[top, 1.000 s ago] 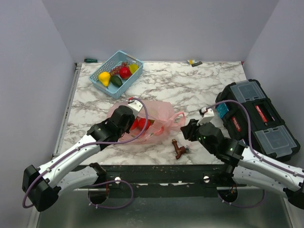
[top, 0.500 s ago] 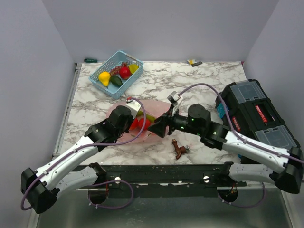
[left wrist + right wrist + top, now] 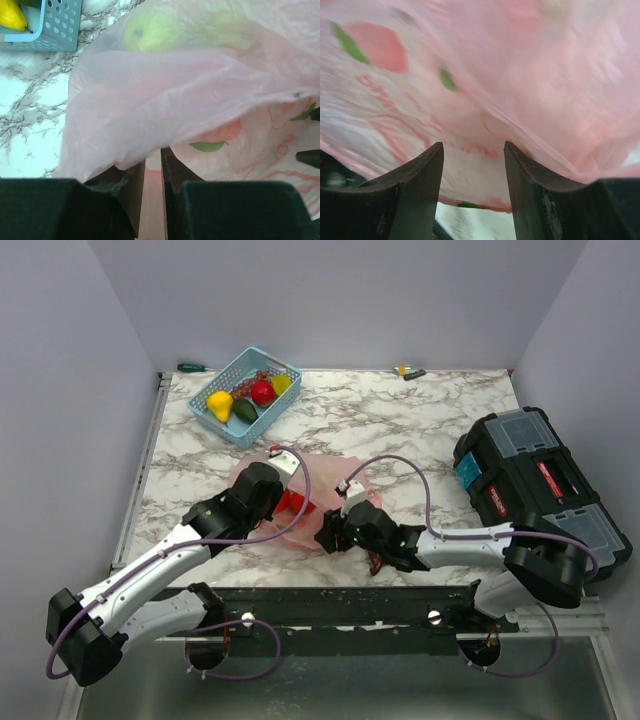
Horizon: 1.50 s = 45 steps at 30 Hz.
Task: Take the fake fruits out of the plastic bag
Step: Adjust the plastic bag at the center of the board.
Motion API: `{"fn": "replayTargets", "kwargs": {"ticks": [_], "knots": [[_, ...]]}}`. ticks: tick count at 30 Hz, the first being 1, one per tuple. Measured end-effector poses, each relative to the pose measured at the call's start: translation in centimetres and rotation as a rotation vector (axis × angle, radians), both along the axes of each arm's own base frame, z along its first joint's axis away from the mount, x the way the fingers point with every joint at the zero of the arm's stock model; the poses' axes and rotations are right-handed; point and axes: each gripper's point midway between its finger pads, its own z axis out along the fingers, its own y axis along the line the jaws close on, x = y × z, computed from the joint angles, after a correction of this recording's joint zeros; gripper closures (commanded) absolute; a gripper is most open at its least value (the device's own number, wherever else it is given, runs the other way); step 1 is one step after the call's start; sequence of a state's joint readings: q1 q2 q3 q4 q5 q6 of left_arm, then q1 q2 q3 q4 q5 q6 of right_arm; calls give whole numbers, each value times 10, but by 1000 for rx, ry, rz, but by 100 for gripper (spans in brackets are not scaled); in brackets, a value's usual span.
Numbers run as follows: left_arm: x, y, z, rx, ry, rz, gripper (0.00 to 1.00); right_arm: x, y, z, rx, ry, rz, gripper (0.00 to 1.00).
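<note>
Plastic bag (image 3: 325,475): slumped on the marble table (image 3: 420,420), front centre-left, between my two wrists. Fake fruits (image 3: 296,502) are inside it, and from overhead the red ones show at the near side of the bag. Through the film my left wrist camera picks out a yellow-green fruit (image 3: 145,31) toward the bag's far end. Lower right in that view are red shapes with green leaves, fruit or print on the film, I cannot tell which. My left gripper (image 3: 152,167) is at the bag's near-left edge. Its fingers are drawn almost together, with only a thin slit between them. Pink film sits in the slit and drapes over the tips, so it reads as a pinch on the bag. My right gripper (image 3: 473,147) is pushed up against the bag's near-right side, fingers parted wide. Film stretches across the gap beyond the tips, and nothing is clamped. Brown tap-like piece (image 3: 377,562): at the front edge, partly under my right forearm. Light blue basket (image 3: 222,378): far left, close behind the bag, holding yellow, dark green and red fruit. Black toolbox (image 3: 540,480): on the table's right edge. Green-handled screwdriver (image 3: 190,367): far left corner, beside the basket.
</note>
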<state>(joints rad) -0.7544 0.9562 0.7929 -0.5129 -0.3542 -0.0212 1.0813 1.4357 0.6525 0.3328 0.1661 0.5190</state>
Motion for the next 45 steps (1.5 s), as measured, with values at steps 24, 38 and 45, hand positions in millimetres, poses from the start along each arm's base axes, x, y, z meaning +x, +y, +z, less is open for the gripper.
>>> {"fn": "replayTargets", "kwargs": {"ticks": [24,38,45], "knots": [[-27,-13,66,-285,1,-10,39,1,25,40,89,-60,-85,62],[-64,23,-52,-476,245,452,45,1,45,-37,-22,11,-46,69],[-52,61,-66,-477,172,721,43,10,15,-47,-83,-28,-148,68]]}}
